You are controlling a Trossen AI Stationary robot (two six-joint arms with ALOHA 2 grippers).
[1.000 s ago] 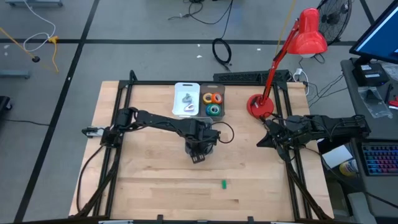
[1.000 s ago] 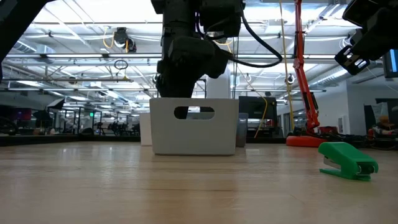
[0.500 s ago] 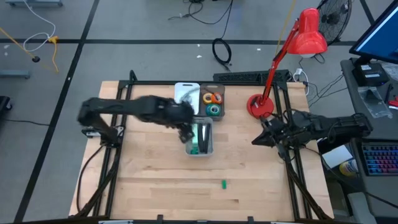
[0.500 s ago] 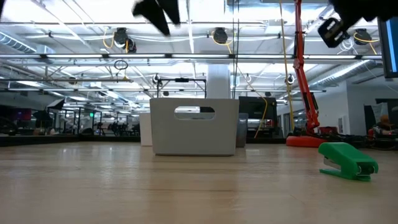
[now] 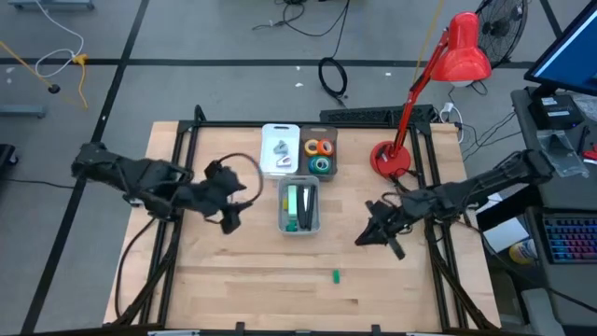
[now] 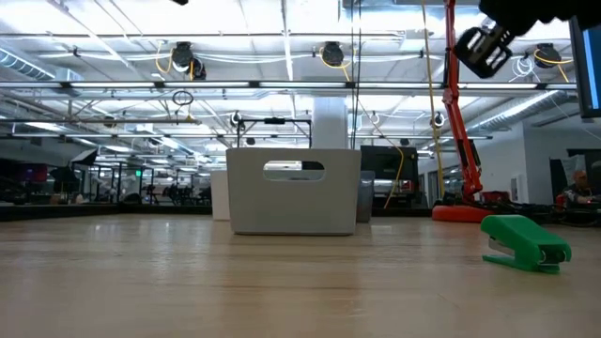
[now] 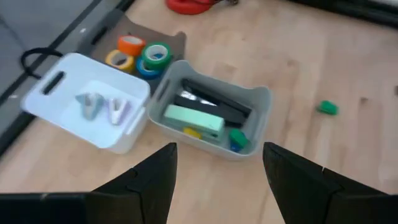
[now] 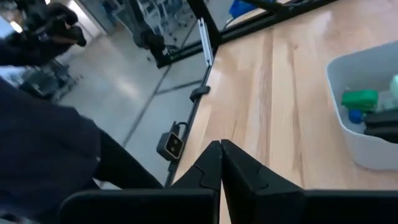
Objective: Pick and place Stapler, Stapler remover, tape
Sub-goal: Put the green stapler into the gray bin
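Note:
A grey bin (image 5: 298, 207) stands mid-table holding a black stapler (image 7: 214, 104), a pale green stapler (image 7: 194, 118) and small green, blue and yellow pieces. Behind it a white bin (image 5: 280, 149) holds staple removers (image 7: 102, 107). Beside that bin lie the tape rolls (image 5: 319, 157), orange, yellow, green and blue (image 7: 140, 55). A small green stapler (image 5: 335, 274) lies on the table near the front (image 6: 524, 242). My left gripper (image 5: 226, 207) hangs open and empty to the left of the grey bin (image 7: 217, 180). My right gripper (image 5: 362, 238) is shut and empty to the bin's right (image 8: 221, 163).
A red desk lamp (image 5: 392, 159) stands at the table's far right corner. Black frame rails (image 5: 177, 187) run along the table's left and right sides. Bare wood lies in front of the grey bin, around the small green stapler.
My left gripper has risen from just over the grey bin and swung back toward the table's left edge, tipping from pointing down to a slant; the bin stays in place. My right gripper has come from the right edge toward the table's middle and near side, still shut.

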